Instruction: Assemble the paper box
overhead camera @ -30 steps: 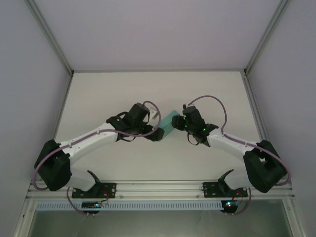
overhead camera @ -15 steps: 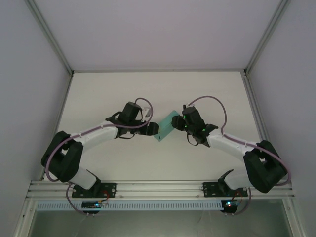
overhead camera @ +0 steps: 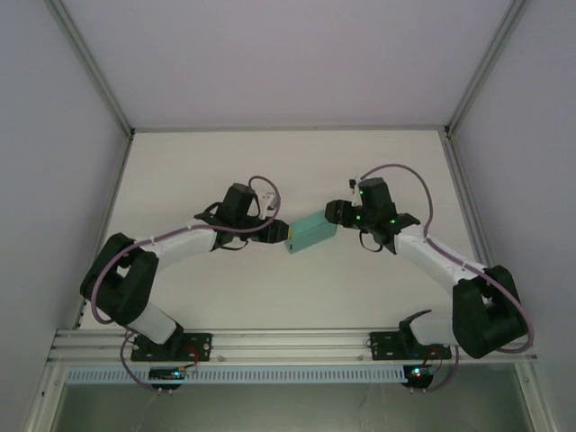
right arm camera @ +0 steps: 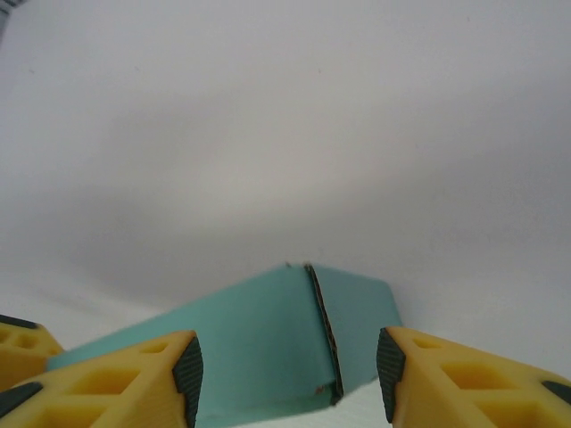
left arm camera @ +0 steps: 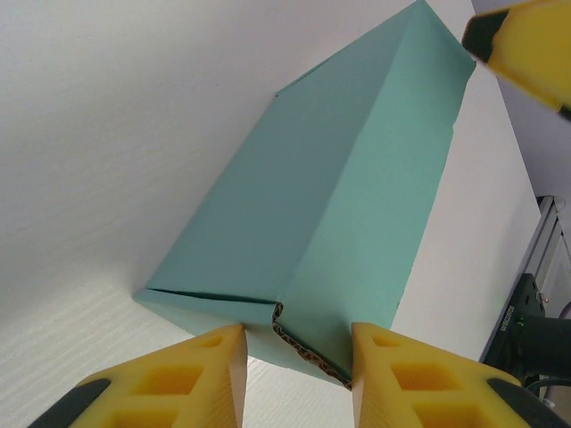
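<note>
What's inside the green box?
The green box is folded shut, so you can see just its plain outside walls and a seam at one end. Its inside is covered by those walls.

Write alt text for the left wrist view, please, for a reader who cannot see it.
A teal-green paper box stretches towards the upper right across the white table. The two yellow fingers of the left gripper stand at the bottom edge, one on each side of the box's near corner; another yellow finger shows at top right.
</note>
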Controlling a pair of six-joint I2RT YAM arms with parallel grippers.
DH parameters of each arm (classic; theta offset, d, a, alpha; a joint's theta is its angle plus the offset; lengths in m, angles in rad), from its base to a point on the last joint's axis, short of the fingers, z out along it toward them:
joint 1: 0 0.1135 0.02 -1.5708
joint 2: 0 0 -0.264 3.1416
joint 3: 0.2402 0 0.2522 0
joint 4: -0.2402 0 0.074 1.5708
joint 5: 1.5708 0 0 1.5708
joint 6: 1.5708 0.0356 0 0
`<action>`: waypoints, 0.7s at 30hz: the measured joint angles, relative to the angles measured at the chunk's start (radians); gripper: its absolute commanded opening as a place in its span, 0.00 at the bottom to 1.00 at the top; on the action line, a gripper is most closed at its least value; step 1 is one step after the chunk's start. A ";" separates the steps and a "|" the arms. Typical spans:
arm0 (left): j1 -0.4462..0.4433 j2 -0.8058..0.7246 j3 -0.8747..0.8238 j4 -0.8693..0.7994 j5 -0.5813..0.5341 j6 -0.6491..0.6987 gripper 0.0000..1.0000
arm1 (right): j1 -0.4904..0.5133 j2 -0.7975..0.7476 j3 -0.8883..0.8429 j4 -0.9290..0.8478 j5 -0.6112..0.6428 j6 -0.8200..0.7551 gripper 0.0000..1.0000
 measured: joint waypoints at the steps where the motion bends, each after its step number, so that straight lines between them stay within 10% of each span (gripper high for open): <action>1: 0.000 0.001 0.001 0.000 0.000 0.000 0.32 | -0.016 0.001 0.006 0.001 -0.022 -0.005 0.55; 8: 0.000 0.001 0.001 0.000 0.000 -0.001 0.32 | -0.068 0.039 -0.020 0.032 -0.116 -0.011 0.49; 21: 0.000 0.010 0.012 -0.001 -0.002 -0.019 0.17 | -0.132 0.085 -0.285 0.538 -0.249 0.173 0.00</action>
